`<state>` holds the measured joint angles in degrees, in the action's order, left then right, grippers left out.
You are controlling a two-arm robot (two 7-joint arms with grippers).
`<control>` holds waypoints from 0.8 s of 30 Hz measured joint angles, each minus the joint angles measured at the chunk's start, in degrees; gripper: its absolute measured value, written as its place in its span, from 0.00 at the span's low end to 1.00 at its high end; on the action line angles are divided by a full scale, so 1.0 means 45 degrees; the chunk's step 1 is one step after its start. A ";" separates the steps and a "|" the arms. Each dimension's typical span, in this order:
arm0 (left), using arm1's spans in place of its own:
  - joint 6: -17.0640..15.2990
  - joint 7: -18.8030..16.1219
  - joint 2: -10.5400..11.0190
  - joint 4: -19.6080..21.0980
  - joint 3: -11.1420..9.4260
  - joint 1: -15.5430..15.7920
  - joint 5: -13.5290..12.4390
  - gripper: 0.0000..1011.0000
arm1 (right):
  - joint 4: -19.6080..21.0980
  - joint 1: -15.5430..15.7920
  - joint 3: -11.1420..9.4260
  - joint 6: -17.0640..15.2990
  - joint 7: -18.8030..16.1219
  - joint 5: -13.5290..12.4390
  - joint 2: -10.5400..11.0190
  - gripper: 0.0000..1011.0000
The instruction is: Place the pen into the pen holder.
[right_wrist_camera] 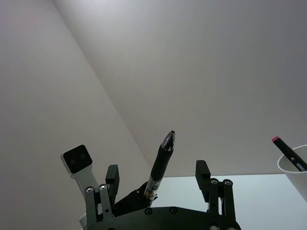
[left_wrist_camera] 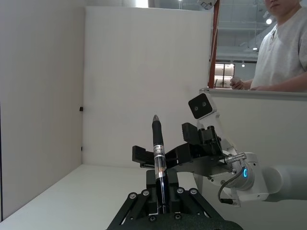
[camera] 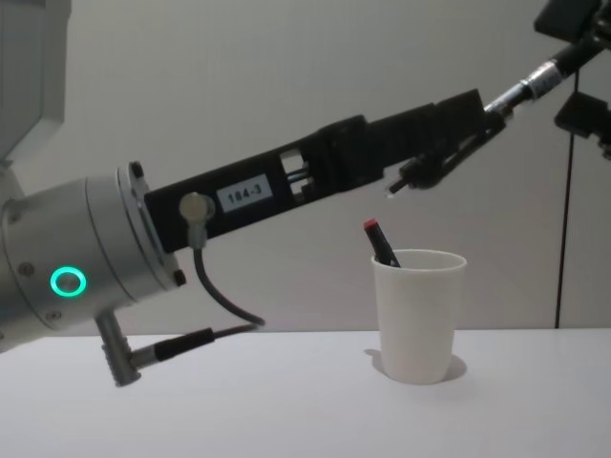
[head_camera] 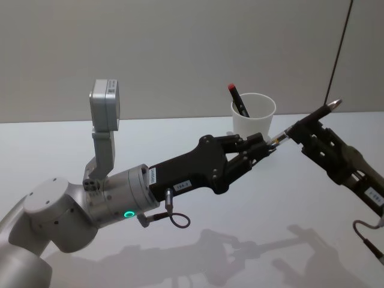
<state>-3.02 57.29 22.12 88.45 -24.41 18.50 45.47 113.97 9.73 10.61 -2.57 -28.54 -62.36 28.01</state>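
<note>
A black pen with a silver tip hangs in the air, slanting up to the right above the white table. My left gripper is shut on its lower end; in the left wrist view the pen rises straight out of the fingers. My right gripper stands open around the pen's middle, and in the right wrist view its fingers sit well apart on either side of the pen. The pen holder, a white paper cup, stands on the table behind and below the grippers. It holds another pen with a red end.
The white table runs wide in front of the cup, up to a plain grey wall. My left forearm stretches across the chest view, above the cup. A dark vertical line runs down the wall at the right.
</note>
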 joint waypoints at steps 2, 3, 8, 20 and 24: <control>0.0000 0.0000 0.0000 0.0000 0.0000 0.0000 0.0000 0.14 | -0.0011 -0.0035 0.0036 0.0012 0.0044 -0.0028 -0.0052 0.99; -0.0001 0.0000 0.0000 0.0000 0.0000 0.0000 0.0000 0.14 | -0.0018 -0.0051 0.0056 0.0026 0.0078 -0.0050 -0.0081 0.99; -0.0001 0.0000 0.0000 0.0000 0.0001 0.0000 0.0001 0.14 | -0.0035 -0.0081 0.0106 0.0100 0.0193 -0.0134 -0.0159 0.99; -0.0002 0.0001 0.0000 0.0000 0.0001 0.0000 0.0002 0.14 | -0.0052 -0.0111 0.0247 0.0392 0.0537 -0.0306 -0.0362 0.99; -0.0002 0.0001 0.0000 0.0000 0.0001 0.0000 0.0001 0.14 | -0.0053 -0.0119 0.0287 0.0456 0.0613 -0.0306 -0.0405 0.99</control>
<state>-3.03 57.30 22.13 88.45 -24.41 18.50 45.48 113.73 9.19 11.90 -0.51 -25.78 -63.74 26.18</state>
